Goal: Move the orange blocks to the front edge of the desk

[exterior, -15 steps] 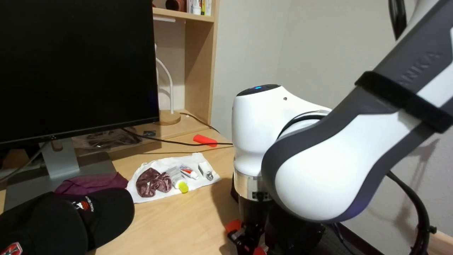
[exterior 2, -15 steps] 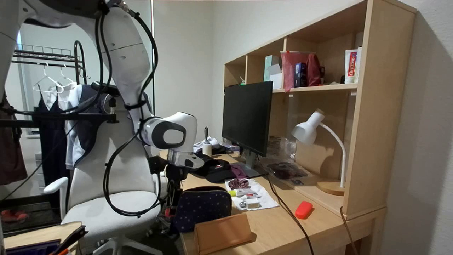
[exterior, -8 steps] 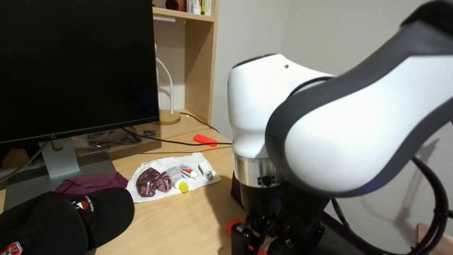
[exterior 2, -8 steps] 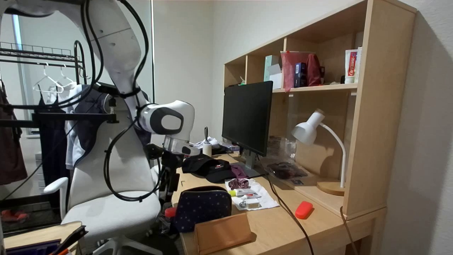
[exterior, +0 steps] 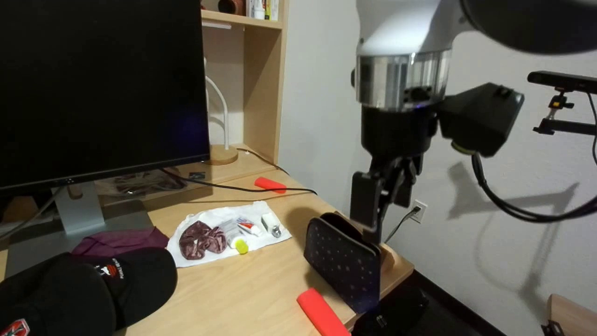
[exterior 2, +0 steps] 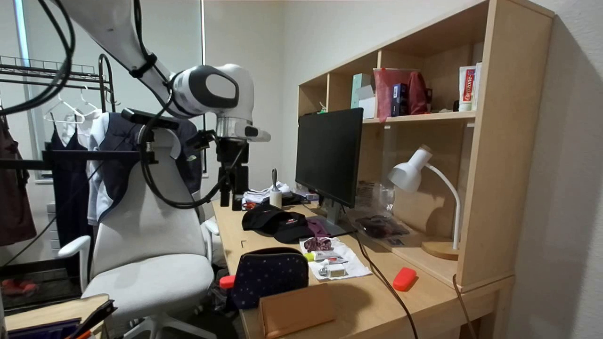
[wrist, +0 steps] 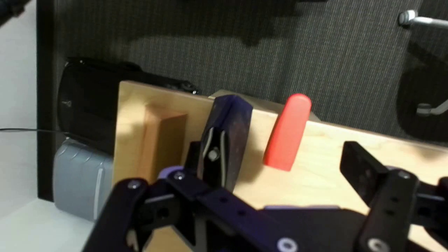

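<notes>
An orange block [exterior: 322, 312] lies at the desk's edge beside the navy pouch. In the wrist view that block [wrist: 290, 134] [exterior 2: 226, 282] sticks out with one end past the edge of the desk [wrist: 325, 157]. In an exterior view it is partly hidden behind the pouch. Another orange block [exterior: 269, 185] lies farther back near the shelf, also seen in an exterior view [exterior 2: 404, 279]. My gripper [wrist: 274, 164] is open and empty. It hangs well above the desk over the near block and pouch, fingers down, in both exterior views [exterior: 386, 210] [exterior 2: 232, 195].
The navy starry pouch [exterior: 343, 263] stands upright, with a tan case [exterior 2: 297, 308] beside it. A white cloth [exterior: 196, 221] holds small tubes and a scrunchie. A black cap [exterior: 144, 280], the monitor [exterior 2: 330, 155], a lamp [exterior 2: 407, 174] and a cable [exterior 2: 377, 268] are also here.
The arm has risen from low beside the near orange block to well above the desk. The block stays at the edge in the same place. The far block has not moved.
</notes>
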